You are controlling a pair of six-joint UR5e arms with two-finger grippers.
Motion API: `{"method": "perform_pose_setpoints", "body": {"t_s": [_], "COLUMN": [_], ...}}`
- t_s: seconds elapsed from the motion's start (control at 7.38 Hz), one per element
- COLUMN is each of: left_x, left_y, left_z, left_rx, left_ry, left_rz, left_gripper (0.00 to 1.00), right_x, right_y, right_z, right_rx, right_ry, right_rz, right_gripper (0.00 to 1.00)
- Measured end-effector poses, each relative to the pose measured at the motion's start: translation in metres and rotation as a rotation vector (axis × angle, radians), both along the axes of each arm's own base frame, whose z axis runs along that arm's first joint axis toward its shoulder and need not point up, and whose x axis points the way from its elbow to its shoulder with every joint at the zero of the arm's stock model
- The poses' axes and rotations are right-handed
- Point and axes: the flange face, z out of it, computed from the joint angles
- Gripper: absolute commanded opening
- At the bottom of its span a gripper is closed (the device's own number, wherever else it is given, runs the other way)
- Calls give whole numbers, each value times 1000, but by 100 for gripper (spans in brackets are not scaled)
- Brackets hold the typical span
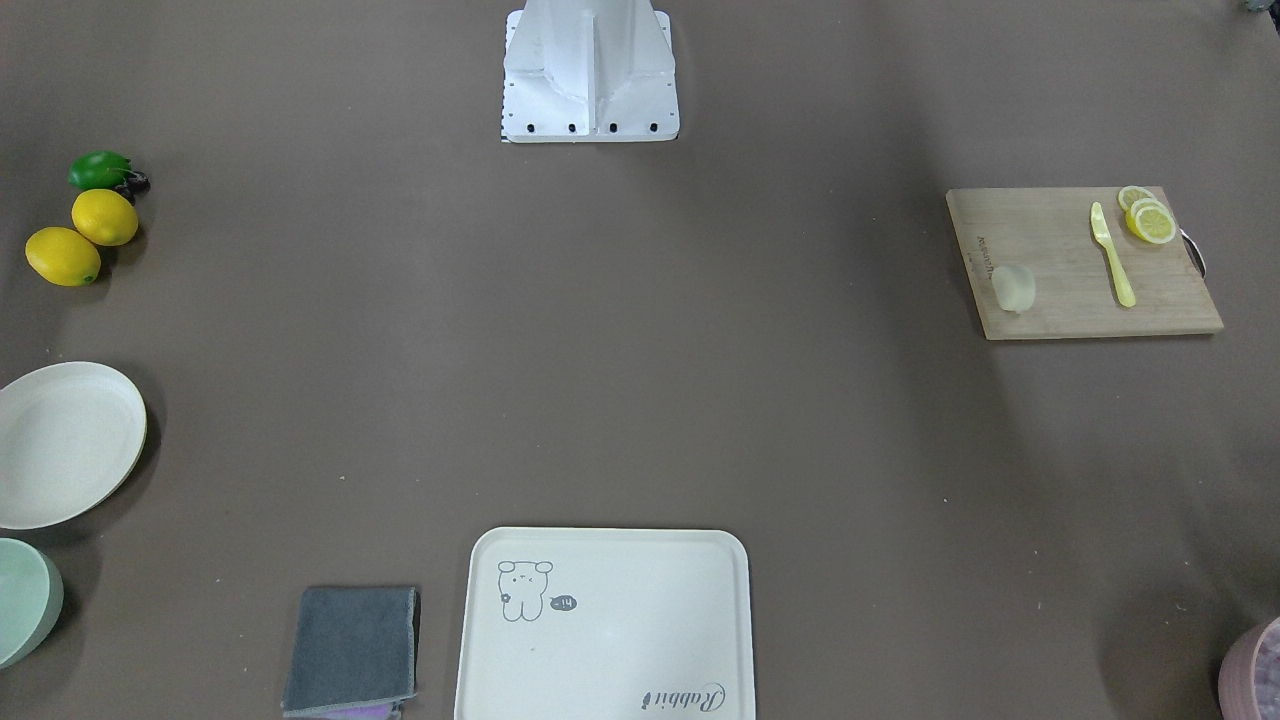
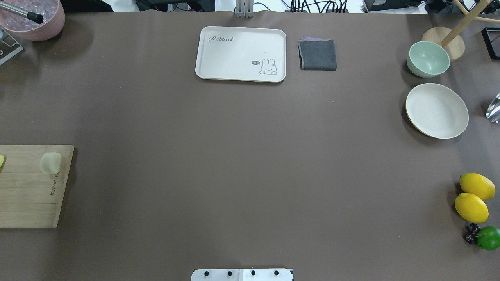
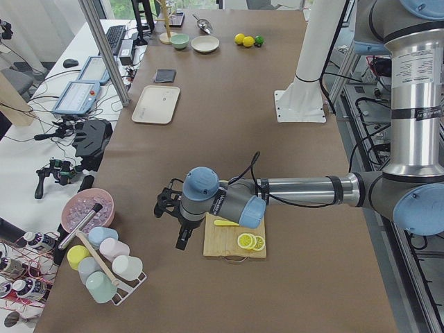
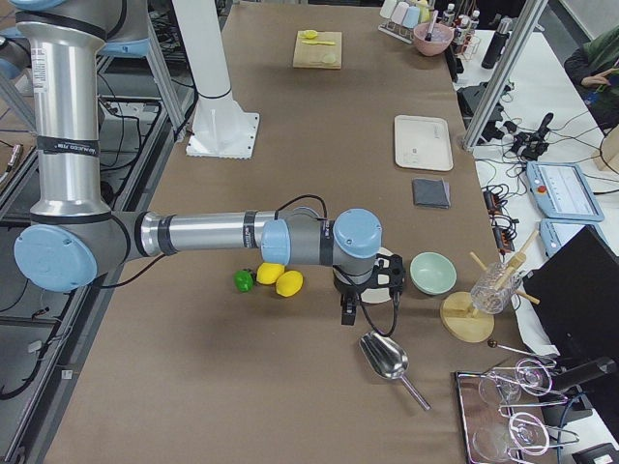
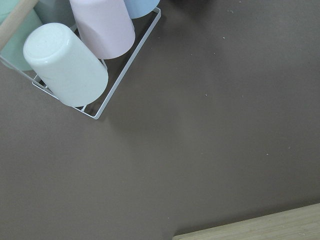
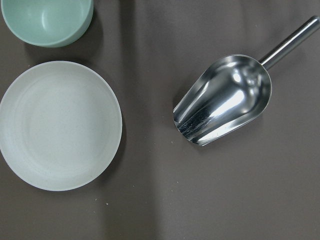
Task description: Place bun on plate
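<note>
Bun (image 2: 50, 162) at 9 o'clock on cutting board (image 2: 27, 195), plate (image 2: 436, 111) bare at 2; left gripper (image 3: 182, 240), right gripper (image 4: 349, 311) staged nearby, both open

Left arm (image 3: 298, 189) and right arm (image 4: 203, 232) stretch out level; left gripper (image 3: 182, 239) and right gripper (image 4: 348, 314) point down, both open.

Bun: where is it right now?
In the overhead view the small pale cream bun lies at the far left, on the wooden cutting board near its corner, apart from the pale yellow knife.
</note>
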Motion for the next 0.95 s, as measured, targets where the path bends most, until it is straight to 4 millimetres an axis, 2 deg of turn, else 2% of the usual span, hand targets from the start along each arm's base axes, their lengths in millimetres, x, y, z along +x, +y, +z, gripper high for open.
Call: {"method": "perform_pose_setpoints", "body": {"t_s": [0.41, 0.95], "left_x": [2, 3], "left_y": [-4, -11], "left_z": [-7, -7], "left_rx": [31, 90], "left_ry": [23, 25], "left_rz": [13, 13], "left_gripper": [98, 98], "right_x": [0, -2], "right_y": [-1, -2], "right_z": [-2, -4], "right_rx": [1, 2], "right_ry": [-2, 0], "right_rz": [3, 1], "right_gripper": [100, 100]}}
